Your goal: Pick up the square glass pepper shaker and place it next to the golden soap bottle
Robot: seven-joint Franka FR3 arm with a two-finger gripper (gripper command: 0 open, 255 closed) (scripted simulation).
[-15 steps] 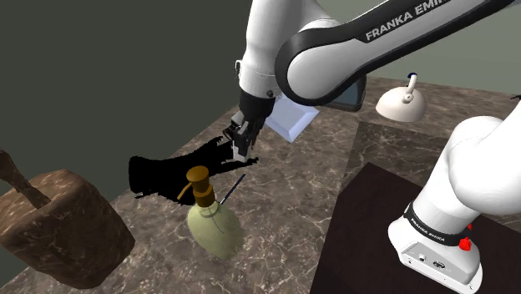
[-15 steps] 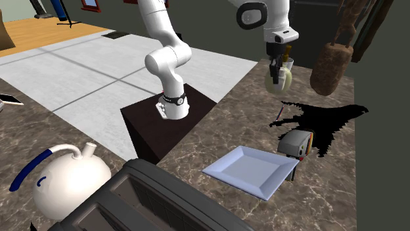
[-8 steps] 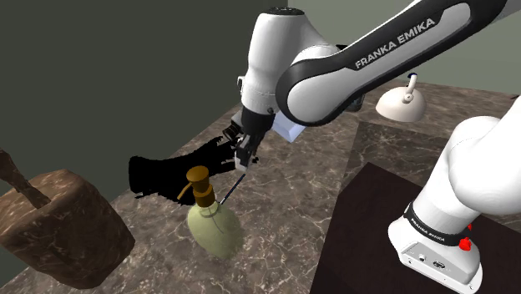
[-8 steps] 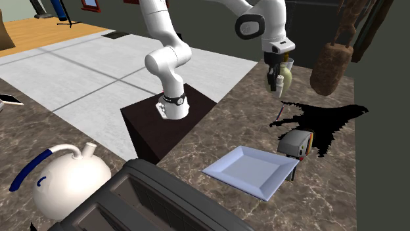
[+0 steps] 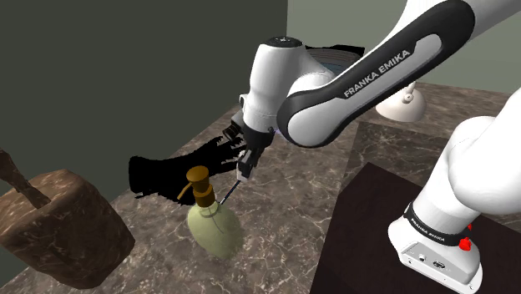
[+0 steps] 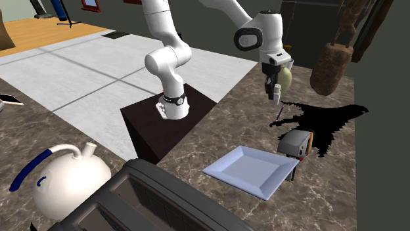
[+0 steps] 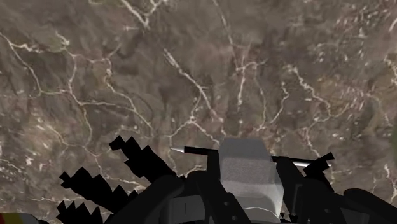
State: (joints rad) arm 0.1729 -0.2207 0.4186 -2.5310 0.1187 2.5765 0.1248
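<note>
Light flat & even, no clear src. Marble countertop (image 5: 284,192) mid-toned, no glare. White arm (image 5: 280,75) brightest, soft shading on its underside. Wall (image 5: 100,75) dim grey-green. Floor (image 6: 98,59) bright in 2nd ext. view. Jagged pure-black area (image 5: 159,175) on countertop, hard-edged. Soap bottle (image 5: 215,230): faint sheen.

Can see the pepper shaker's (image 7: 248,167) base, below the gripper's fingers. But not half the soap bottle (image 6: 287,77) behind the gripper (image 6: 275,96).
</note>
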